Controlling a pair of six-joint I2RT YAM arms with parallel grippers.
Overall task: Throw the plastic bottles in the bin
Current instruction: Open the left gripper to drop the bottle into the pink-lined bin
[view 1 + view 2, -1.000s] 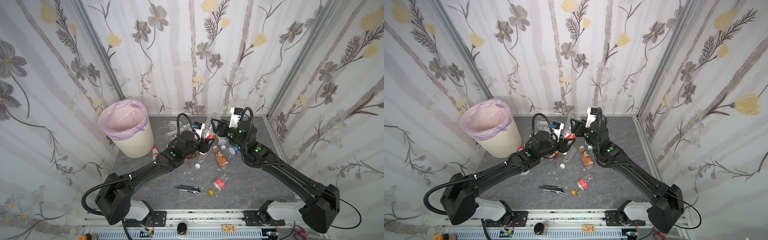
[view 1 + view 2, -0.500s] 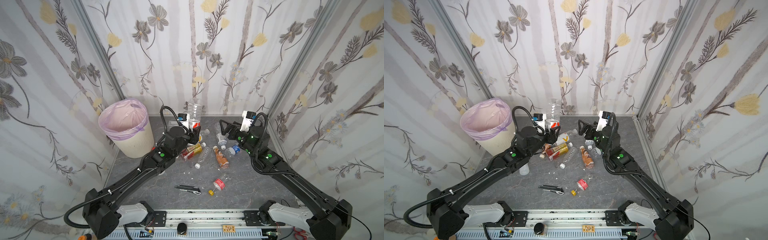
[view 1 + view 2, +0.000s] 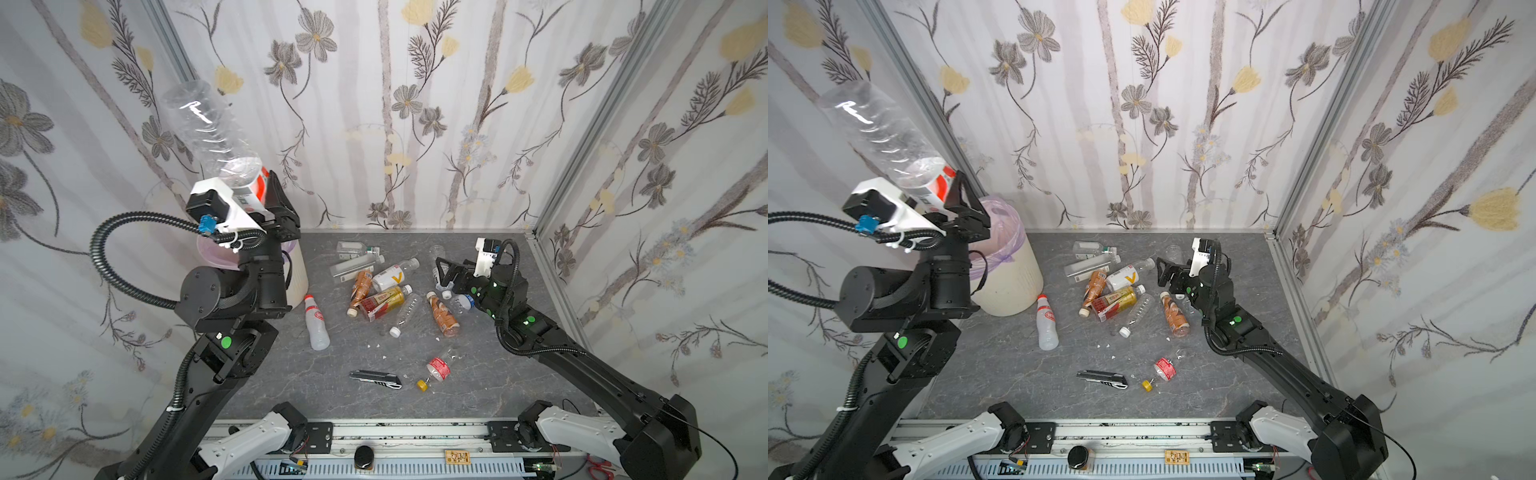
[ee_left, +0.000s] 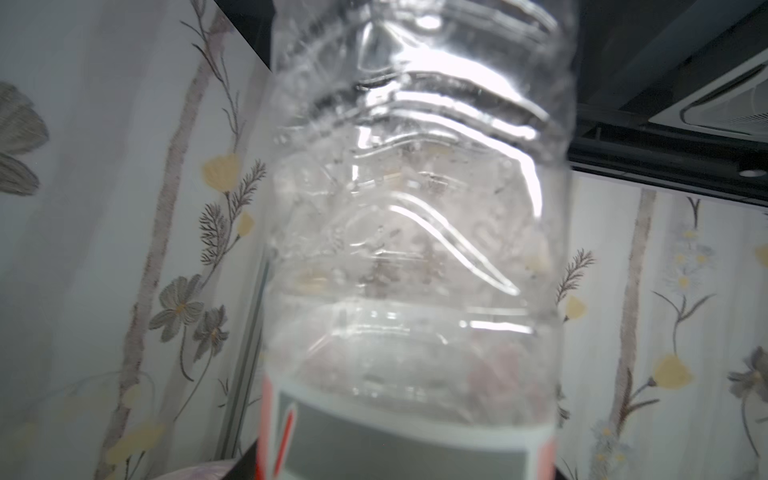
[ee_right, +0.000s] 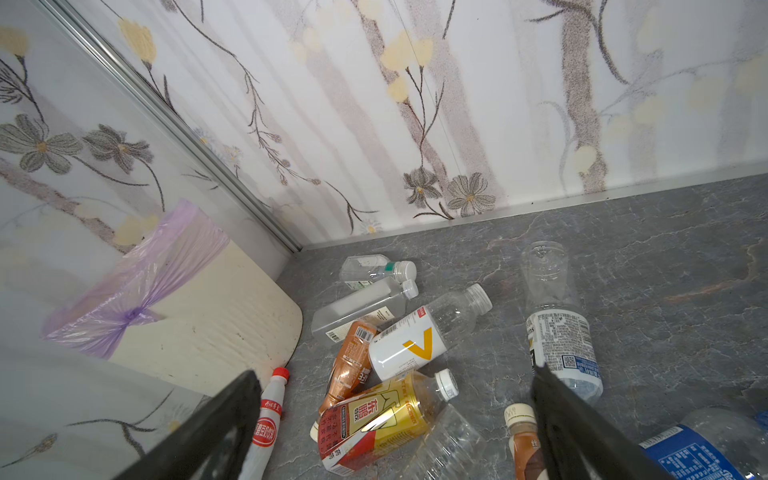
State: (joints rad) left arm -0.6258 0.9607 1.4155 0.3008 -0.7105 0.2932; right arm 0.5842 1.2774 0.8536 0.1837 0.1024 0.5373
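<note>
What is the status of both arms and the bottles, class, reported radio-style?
Left gripper shut on clear bottle, held high at the bin. Right gripper open, empty, low over the bottle pile. Nothing seen blocking the drop.

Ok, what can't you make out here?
- Inside of the bin: in both top views the left arm covers most of the opening.
- Cap end of the clear bottle in the left pincer: behind the wrist camera in both top views, cut off in the left wrist view.
- Blue-label bottle: cut off by the right wrist view's edge.
- Label print: too small in both top views.
</note>
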